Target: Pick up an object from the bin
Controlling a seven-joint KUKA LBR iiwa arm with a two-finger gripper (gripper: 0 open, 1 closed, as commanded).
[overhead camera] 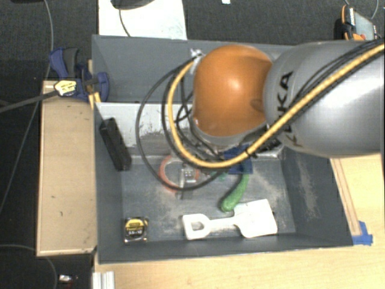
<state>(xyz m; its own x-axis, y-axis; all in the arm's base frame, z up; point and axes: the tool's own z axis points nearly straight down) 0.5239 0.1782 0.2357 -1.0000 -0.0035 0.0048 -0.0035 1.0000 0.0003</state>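
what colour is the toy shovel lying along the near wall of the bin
White. The camera view shows the toy shovel plainly.

A: What's where in the bin?
B: Bar at 9 o'clk, by the left wall, long axis abt 11–5. Tape measure at 7, in the near-left corner, well apart frm the rest.
A: Near wall?
B: Scoop at 6, flat along it, handle twd 9, blade twd 3. Curved tube just behind the blade. Low end touching it or v. close, can't tell. Its top end runs twd 12, under the arm.
A: Ctr?
B: Arm comes in frm 3, over the ctr & the 12–2 part. Gripper below it at ctr. Ring just beside it, on its 9 side, betw. bar & tube.
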